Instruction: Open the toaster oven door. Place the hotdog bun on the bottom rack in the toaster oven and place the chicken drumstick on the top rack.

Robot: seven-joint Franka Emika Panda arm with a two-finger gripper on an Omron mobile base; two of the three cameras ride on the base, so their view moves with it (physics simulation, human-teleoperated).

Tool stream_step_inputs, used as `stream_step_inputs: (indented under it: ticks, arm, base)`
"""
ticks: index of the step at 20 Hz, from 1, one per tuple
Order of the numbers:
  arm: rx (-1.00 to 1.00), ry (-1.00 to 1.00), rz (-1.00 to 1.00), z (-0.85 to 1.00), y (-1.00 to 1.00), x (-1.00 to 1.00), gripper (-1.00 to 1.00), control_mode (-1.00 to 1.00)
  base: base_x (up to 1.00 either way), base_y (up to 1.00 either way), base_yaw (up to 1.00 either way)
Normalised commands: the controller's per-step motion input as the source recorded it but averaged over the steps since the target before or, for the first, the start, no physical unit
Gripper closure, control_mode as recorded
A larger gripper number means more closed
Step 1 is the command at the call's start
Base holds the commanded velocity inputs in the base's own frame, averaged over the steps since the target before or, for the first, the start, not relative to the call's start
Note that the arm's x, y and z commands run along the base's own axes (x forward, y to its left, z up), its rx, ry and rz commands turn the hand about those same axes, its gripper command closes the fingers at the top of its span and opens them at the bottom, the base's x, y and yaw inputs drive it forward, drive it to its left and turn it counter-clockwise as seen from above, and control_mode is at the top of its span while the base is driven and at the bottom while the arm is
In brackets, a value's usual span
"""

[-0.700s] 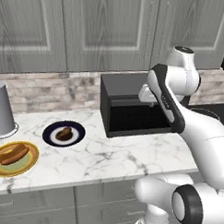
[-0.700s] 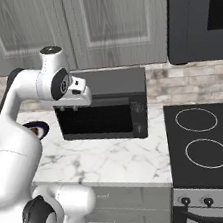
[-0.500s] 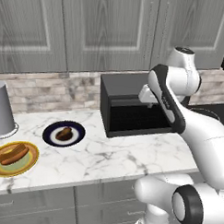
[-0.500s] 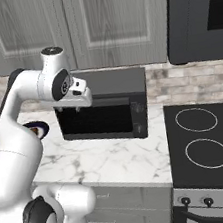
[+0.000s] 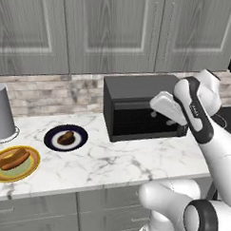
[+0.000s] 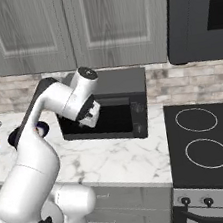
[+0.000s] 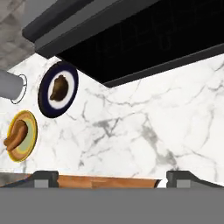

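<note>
The white arm's two-finger tool (image 7: 112, 178) hangs with its jaws spread wide and empty, just in front of the upper front of the matte black boxy toaster oven (image 5: 137, 92), which stands at the back of the white marble bench (image 5: 110, 160). Its flat black door (image 7: 144, 41) looks shut. The long tan hotdog bun with its reddish sausage (image 5: 12, 159) lies on a yellow plate (image 5: 29, 170) near the bench's left front edge; the stubby dark brown chicken drumstick (image 5: 65, 137) sits on a dark blue plate (image 5: 78, 143) between that plate and the oven. The risk from here: the wide fingers miss the door's top edge and slide off, or shove the whole oven backward instead of swinging the door down.
</note>
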Motion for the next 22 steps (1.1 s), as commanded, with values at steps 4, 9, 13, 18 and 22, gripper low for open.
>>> stream_step_inputs:
  ticks: [4, 9, 13, 18, 22]
  arm:
    - [0.60, 0.00, -0.19, -0.21, 0.00, 0.00, -1.00, -1.00]
    - [0.52, 0.00, -0.13, 0.00, -0.03, 0.04, -1.00, -1.00]
    - [0.53, -0.02, -0.11, 0.00, -0.20, 0.04, -1.00, -1.00]
    - [0.35, -0.01, -0.08, 0.00, -0.20, 0.02, -1.00, -1.00]
    - [0.31, -0.07, -0.08, 0.03, -0.03, 0.14, -1.00, -1.00]
  base:
    - [0.00, 0.00, 0.00]
    - [0.00, 0.00, 0.00]
    - [0.00, 0.00, 0.00]
    - [0.00, 0.00, 0.00]
    - [0.00, 0.00, 0.00]
